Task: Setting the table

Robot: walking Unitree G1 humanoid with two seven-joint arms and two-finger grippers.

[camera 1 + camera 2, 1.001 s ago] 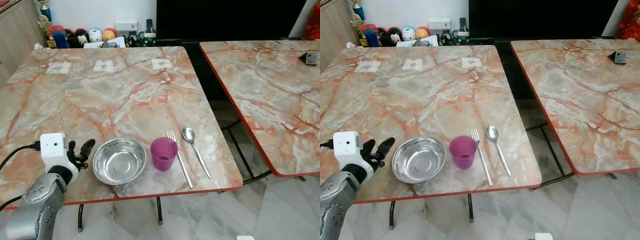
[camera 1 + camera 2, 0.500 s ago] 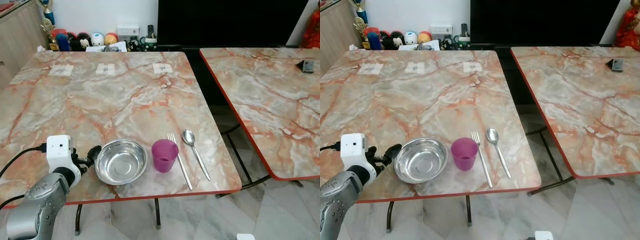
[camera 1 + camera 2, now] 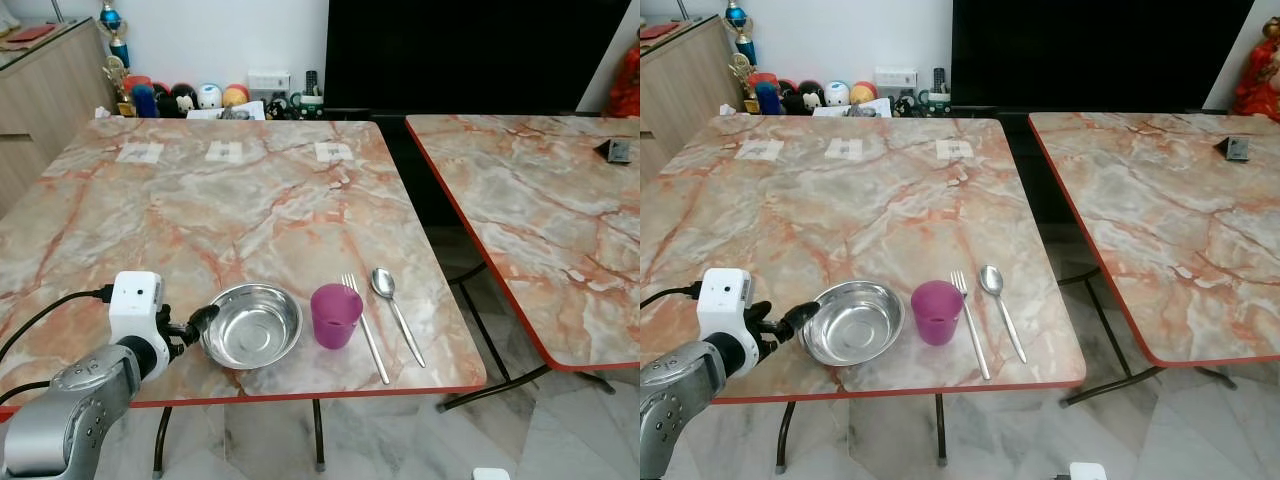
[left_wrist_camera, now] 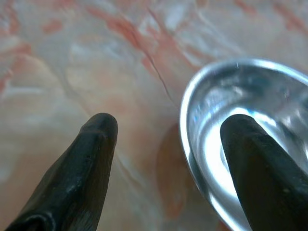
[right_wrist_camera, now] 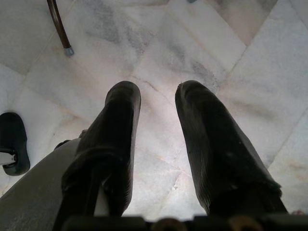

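- Left tool at the near left edge of the marble tabletop, fingers spread. In the left wrist view one finger sits over the bowl's rim and inside; the other is outside over bare marble. No clamp on the rim yet.
- Steel bowl upright near the front edge, just right of the left tool.
- Purple cup upright, just right of the bowl, close but whether they touch is unclear.
- Fork just right of the cup, handle toward the near edge.
- Spoon beside the fork, roughly parallel, bowl end far.
- Three paper labels in a row at the far side of the tabletop; print too small to read.
- Toys and trophies on the far shelf behind the tabletop; no readable writing.
- Second tabletop to the right, small dark object at its far right.
- Right tool hangs over the marble floor, fingers apart, holding nothing.
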